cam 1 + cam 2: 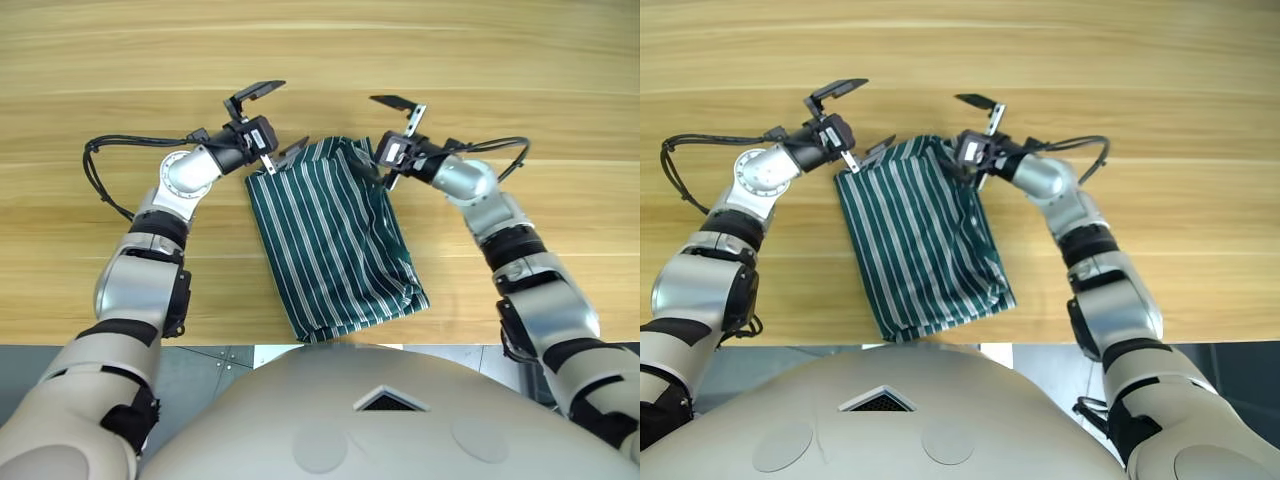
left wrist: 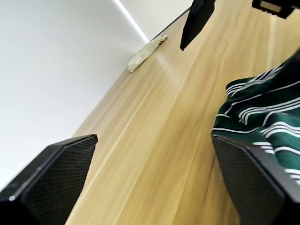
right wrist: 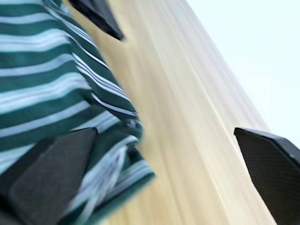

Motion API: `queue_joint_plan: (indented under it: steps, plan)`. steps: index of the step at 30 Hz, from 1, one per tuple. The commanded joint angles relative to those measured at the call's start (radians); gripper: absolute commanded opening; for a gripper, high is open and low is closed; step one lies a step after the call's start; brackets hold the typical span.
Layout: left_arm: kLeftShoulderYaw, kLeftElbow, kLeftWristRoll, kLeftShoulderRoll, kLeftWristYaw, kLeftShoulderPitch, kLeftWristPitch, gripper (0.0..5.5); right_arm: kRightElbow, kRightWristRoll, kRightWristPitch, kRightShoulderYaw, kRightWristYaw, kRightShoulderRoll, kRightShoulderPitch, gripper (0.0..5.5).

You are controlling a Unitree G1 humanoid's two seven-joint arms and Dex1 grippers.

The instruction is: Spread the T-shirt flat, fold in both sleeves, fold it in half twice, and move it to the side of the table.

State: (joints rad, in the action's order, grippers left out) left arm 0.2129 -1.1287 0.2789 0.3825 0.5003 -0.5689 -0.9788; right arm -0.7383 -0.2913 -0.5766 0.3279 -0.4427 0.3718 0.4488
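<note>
A dark green T-shirt [image 1: 335,235] with white stripes lies folded into a long rectangle on the wooden table [image 1: 520,60], running from the near edge toward the middle. My left gripper [image 1: 292,112] is open at the shirt's far left corner, one finger raised and the other low beside the cloth. My right gripper [image 1: 370,130] is open at the far right corner, its lower finger against the bunched fabric. The left wrist view shows the shirt's edge [image 2: 262,108] beside one finger [image 2: 253,183]. In the right wrist view the striped cloth [image 3: 42,70] lies under one finger [image 3: 47,178].
Bare wood stretches far beyond the shirt and to both sides. The table's near edge [image 1: 450,343] runs just past the shirt's near end. A small pale rag [image 2: 145,49] lies far off by the wall.
</note>
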Motion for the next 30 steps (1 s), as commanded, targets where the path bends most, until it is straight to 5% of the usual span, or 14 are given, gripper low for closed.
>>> queue_joint_plan:
  steps: [1,8,14,18,24,30]
  plan:
    - [0.017,-0.011,0.024,0.006,-0.022,-0.019,0.011,4.55,0.006,0.078,-0.025,-0.078,-0.015,0.045,0.006,5.40]
    - [0.013,0.002,-0.023,0.009,0.025,-0.003,-0.013,4.55,0.033,0.083,-0.049,-0.060,-0.067,0.047,-0.037,5.40]
    - [-0.011,0.341,-0.520,0.056,0.581,0.168,0.110,4.55,0.488,0.445,0.028,-0.097,-0.355,0.138,-0.201,5.40]
    - [0.021,0.369,-0.490,0.141,0.723,0.223,0.134,4.55,0.571,0.475,0.087,-0.114,-0.434,0.215,-0.259,5.40]
    - [0.097,0.258,-0.197,0.240,0.651,0.194,0.072,4.55,0.586,0.389,0.119,-0.069,-0.489,0.258,-0.320,5.40]
    - [0.147,0.163,-0.011,0.173,0.410,0.126,0.051,4.55,0.433,0.178,0.118,0.050,-0.491,0.244,-0.314,5.40]
